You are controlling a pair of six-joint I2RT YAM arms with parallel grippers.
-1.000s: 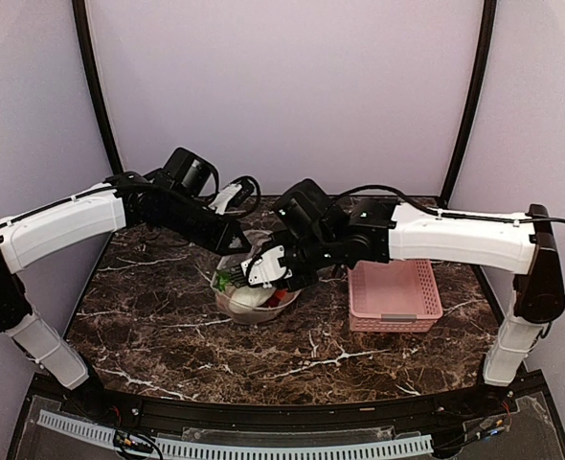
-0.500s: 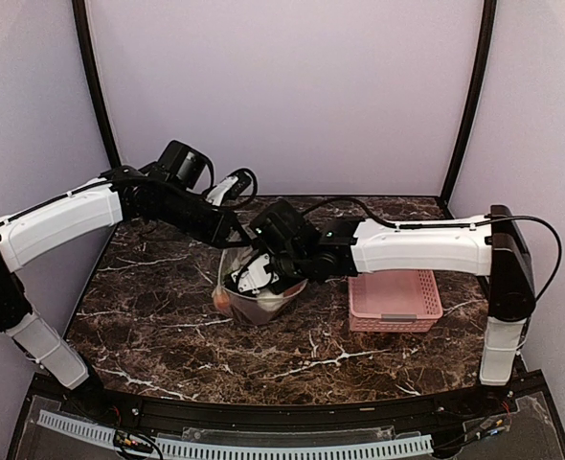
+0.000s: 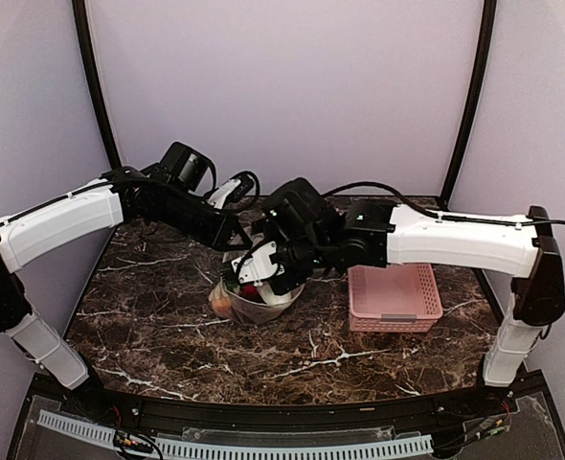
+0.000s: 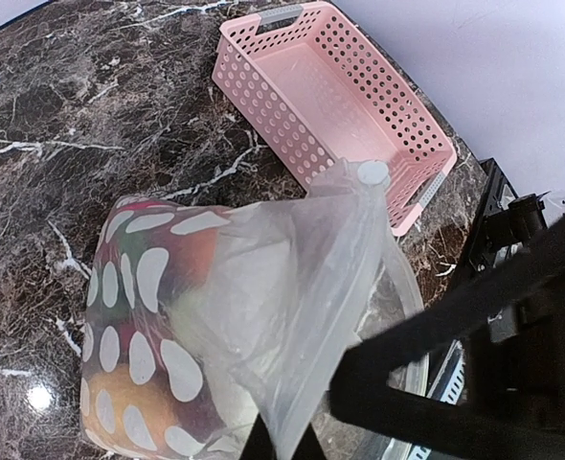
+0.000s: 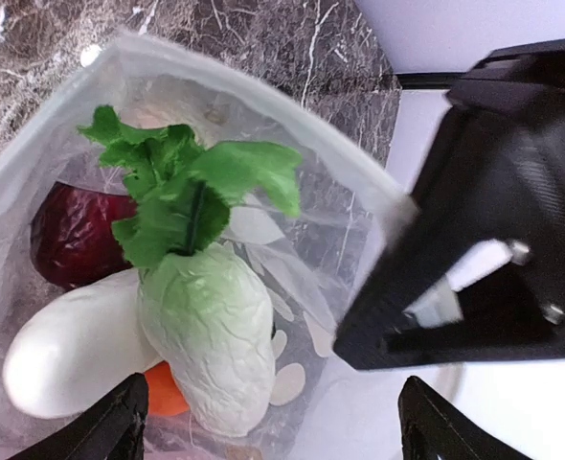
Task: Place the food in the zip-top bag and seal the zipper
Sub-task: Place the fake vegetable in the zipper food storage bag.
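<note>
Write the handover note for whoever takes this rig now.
Left claw: shut on the bag edge, holding it up.
Right claw: open, above the bag's mouth.
Cabbage, radish, a maroon piece and an orange piece are in the bag; none shows in the basket.
Done: loading, as far as visible.
Left: press the zipper shut; it is open.

We cannot make out the zipper, the orange (image 5: pixel 164 389) shows only as a sliver under the cabbage (image 5: pixel 211 331) and a patch through the bag's side, and the lower edge cuts off the right gripper's (image 5: pixel 273 431) fingertips (image 5: pixel 120 426) in its wrist view.
</note>
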